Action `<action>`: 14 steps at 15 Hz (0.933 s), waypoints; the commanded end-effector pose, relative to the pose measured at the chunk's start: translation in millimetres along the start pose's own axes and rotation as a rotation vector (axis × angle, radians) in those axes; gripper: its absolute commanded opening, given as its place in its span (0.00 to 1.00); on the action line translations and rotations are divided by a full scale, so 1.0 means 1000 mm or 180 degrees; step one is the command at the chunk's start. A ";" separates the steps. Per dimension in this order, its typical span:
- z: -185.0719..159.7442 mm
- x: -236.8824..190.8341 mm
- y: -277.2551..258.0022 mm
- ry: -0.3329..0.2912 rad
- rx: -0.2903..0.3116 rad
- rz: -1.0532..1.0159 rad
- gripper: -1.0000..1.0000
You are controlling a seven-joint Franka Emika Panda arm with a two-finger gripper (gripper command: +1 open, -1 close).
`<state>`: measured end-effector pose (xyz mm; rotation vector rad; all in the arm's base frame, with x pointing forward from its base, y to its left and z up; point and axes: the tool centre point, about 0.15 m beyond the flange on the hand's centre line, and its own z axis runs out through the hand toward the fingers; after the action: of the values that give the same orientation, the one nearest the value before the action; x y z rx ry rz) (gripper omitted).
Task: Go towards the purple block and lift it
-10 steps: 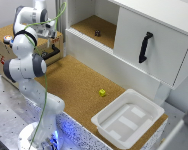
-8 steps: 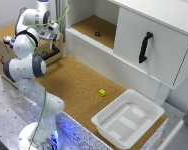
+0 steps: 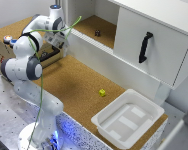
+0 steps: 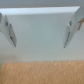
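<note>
The purple block (image 3: 97, 33) is a tiny cube so dark it reads almost black, sitting alone on the cork floor of the open cabinet compartment (image 3: 96, 25), toward the exterior view's right of that recess and just beside the closed white door with the black handle (image 3: 145, 47). Well apart from it, on the lower cork surface (image 3: 79, 85), lie a small yellow cube (image 3: 102, 92) and, near that, a white tray (image 3: 128, 119). The gripper (image 4: 42, 31) hangs near the cabinet's white front wall with its jaws spread wide and nothing between them
</note>
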<state>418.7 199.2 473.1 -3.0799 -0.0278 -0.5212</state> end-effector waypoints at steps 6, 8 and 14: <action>0.025 0.168 0.031 0.0215 -0.0006 -0.0348 1.00; 0.032 0.190 0.031 0.0247 -0.0027 -0.0407 1.00; 0.068 0.240 0.023 0.0269 0.0029 -0.0494 1.00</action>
<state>602.4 168.0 496.2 -2.9718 -0.2192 -0.7656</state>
